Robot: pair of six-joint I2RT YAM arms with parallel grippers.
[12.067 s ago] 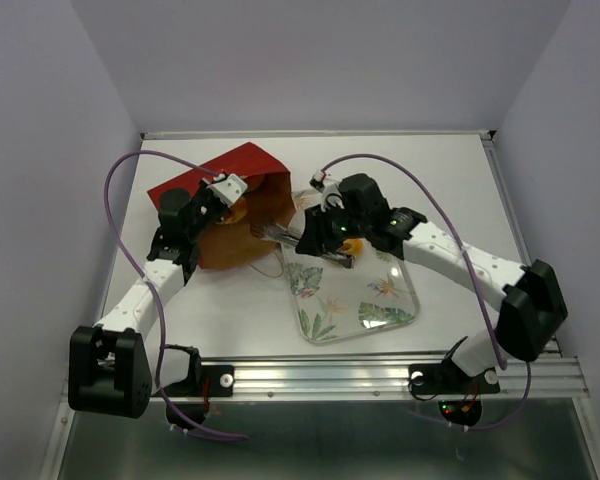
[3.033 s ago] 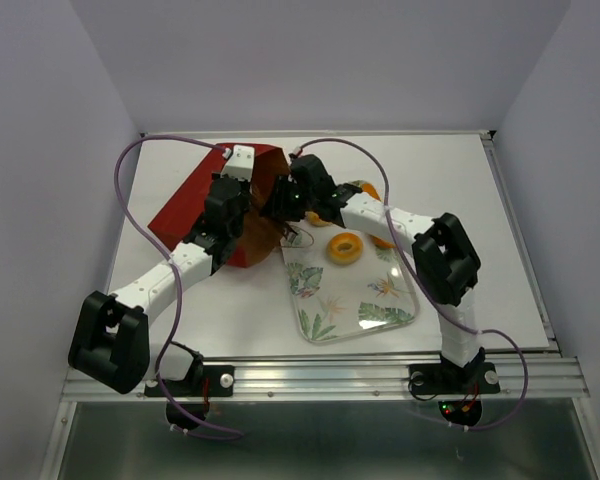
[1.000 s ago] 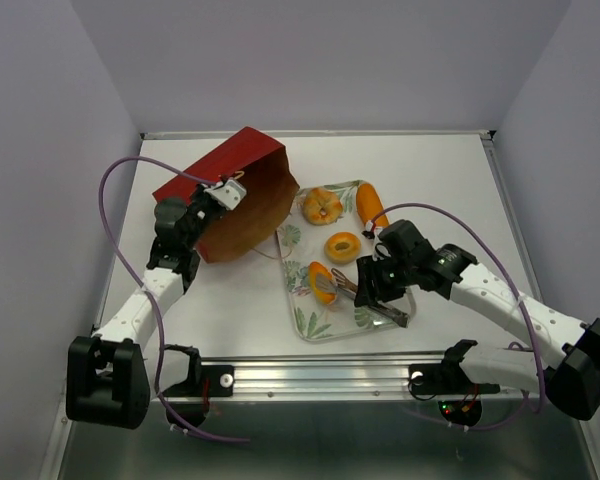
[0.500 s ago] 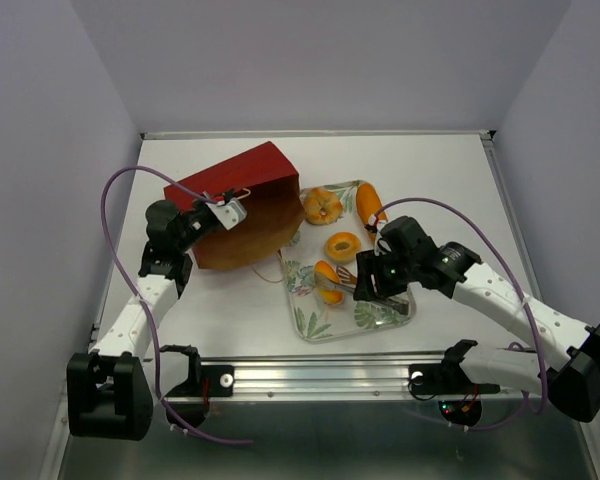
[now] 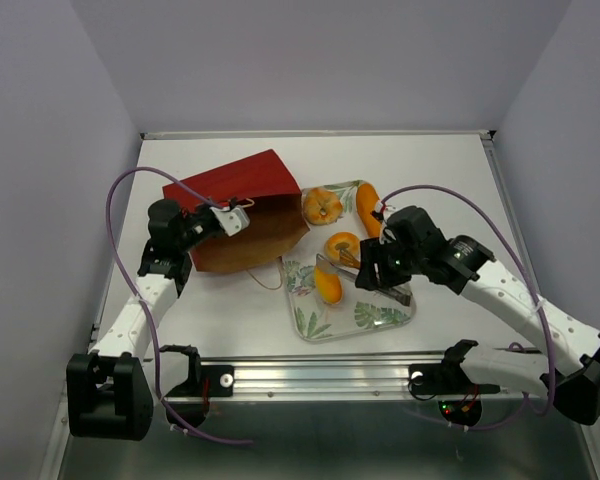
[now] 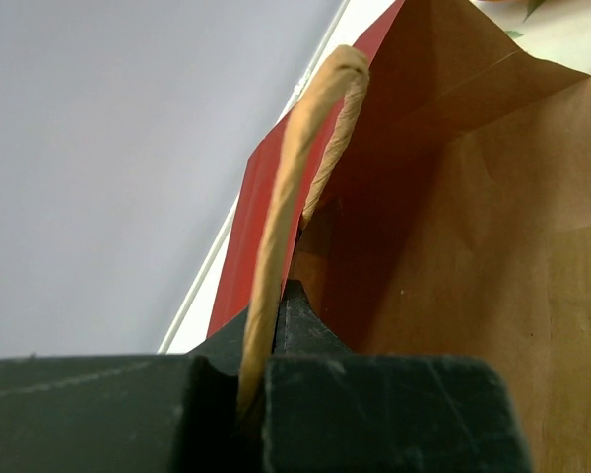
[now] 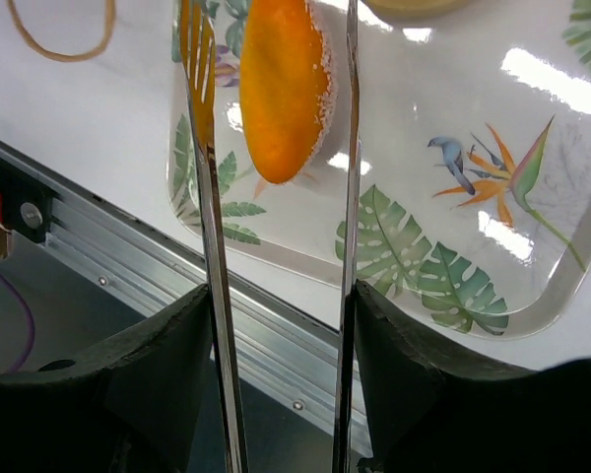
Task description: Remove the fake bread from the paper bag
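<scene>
Overhead and wrist views. The leaf-patterned tray (image 5: 385,315) serves as the reference for all positions.

The paper bag (image 5: 242,185) lies tipped on its side just beside the tray's far-left corner. Its dark red outside faces up and its brown inside shows through a mouth turned toward the near side of the table. The left gripper (image 5: 228,216) is at the bag's mouth, on the side away from the tray. It is clenched on a twine handle (image 6: 295,177), which the left wrist view shows running up from between the two dark fingers to the bag's rim. A second loop of twine (image 5: 270,275) lies slack on the table (image 5: 430,180), between the bag and the tray's left edge.

Four pieces of the fake bread rest on the tray:
- A round bun (image 5: 323,205) sits at the far-left corner.
- A long loaf (image 5: 368,203) lies along the right edge, to the right of that bun.
- A ring-shaped bun (image 5: 342,245) sits near the middle.
- An oval roll (image 7: 281,89) lies toward the near-left part.

The right gripper (image 5: 368,274) hangs over the middle of the tray, grasping a pair of metal tongs (image 7: 349,148) by their outer sides. The tongs' two arms are spread and straddle the oval roll. One arm runs close along the roll's edge, and the forked arm stands a little apart from it. Whether either arm touches the roll cannot be told.
</scene>
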